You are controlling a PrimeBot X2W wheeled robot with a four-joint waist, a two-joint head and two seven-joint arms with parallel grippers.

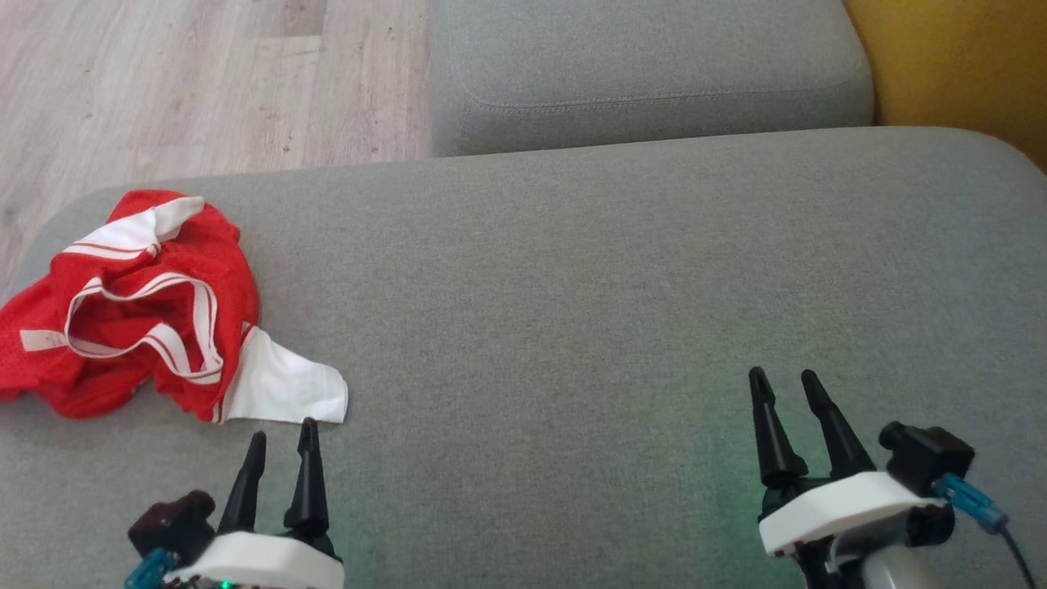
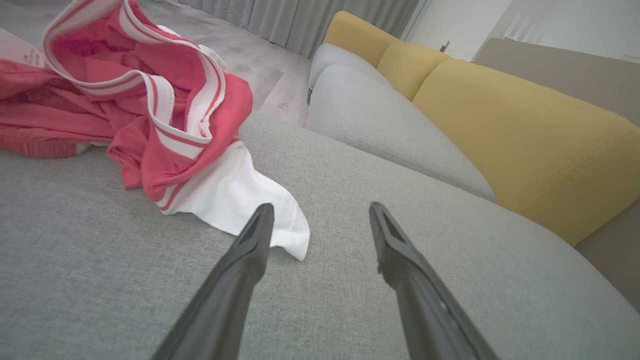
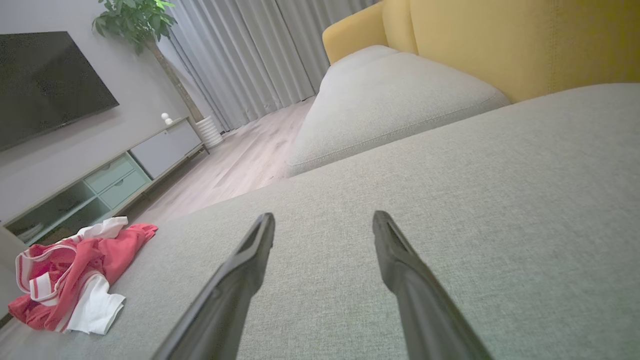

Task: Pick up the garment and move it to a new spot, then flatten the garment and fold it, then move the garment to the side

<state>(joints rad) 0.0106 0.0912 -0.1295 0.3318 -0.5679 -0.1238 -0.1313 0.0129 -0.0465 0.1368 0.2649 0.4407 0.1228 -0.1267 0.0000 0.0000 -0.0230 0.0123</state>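
The garment [image 1: 139, 311] is a red mesh jersey with white panels and red-and-white trim, lying crumpled at the left end of the grey sofa seat [image 1: 572, 286]. A white flap of it sticks out toward me. My left gripper [image 1: 282, 438] hovers just below that flap, open and empty. From the left wrist view the garment [image 2: 165, 115] fills the upper left, and the left gripper [image 2: 320, 212] has one fingertip level with the flap's edge. My right gripper [image 1: 785, 378] is open and empty over bare cushion far to the right. The right wrist view has the garment [image 3: 75, 280] at lower left, the right gripper [image 3: 322, 217] well apart from it.
A second grey cushion [image 1: 646, 74] lies beyond the seat, with yellow backrests [image 2: 520, 130] to the right. Wooden floor [image 1: 164, 82] runs past the seat's far left edge. A TV [image 3: 45, 80], a low cabinet [image 3: 100, 185], a potted plant [image 3: 137, 20] and curtains [image 3: 250, 60] stand further off.
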